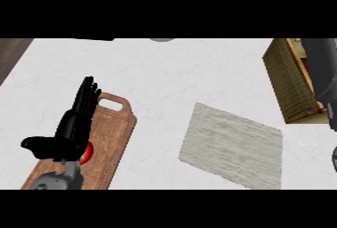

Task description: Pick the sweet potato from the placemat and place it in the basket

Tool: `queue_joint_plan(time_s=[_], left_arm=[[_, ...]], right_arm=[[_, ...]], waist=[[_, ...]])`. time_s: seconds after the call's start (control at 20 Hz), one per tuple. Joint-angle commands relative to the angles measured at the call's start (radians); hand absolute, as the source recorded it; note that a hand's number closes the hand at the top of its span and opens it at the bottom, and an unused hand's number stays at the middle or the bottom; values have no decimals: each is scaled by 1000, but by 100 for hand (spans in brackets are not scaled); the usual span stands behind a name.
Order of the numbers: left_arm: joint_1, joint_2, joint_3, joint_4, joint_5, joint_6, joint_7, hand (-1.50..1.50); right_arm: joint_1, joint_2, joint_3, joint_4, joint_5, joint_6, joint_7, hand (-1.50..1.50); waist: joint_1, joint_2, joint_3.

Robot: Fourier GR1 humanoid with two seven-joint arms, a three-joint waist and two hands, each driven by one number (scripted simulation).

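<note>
White surface (164,67) inspected. Left robot hand (72,129), fingers straight and open, rests over a wooden board (118,133) at near left and holds nothing. Right robot hand (324,80) hangs over the basket (286,84) at far right, but I cannot tell whether it is open or closed. The placemat (230,147) at centre lies bare. The sweet potato is not plainly visible; it is possibly at the basket, so only the release appears left to do.

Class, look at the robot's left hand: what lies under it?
Under the left hand lies a wooden cutting board. A small red thing peeks out beside the palm. The hand covers the rest of it, so what it is cannot be told.
</note>
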Motion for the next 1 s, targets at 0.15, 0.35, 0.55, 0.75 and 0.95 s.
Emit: queue_joint_plan(time_s=[0.15,0.35,0.55,0.75,0.95], left_arm=[[16,10,14,-22,8,-1,22,0],[34,-13,-4,4,-6,6,-14,0],[45,6,36,-2,19,-6,-27,0],[24,18,40,-19,6,5,15,0],[71,11,44,19,32,-33,-46,0]], right_arm=[[37,75,-102,-24,72,10,244,150],[33,80,-151,-38,100,30,244,150],[124,146,-177,-83,117,-86,244,150],[118,178,-201,-127,156,-67,244,150],[167,176,-242,-146,141,-120,206,150]], waist=[[-25,-10,1],[-32,-9,1],[-44,-13,2],[-47,-17,2],[-50,-14,2]])
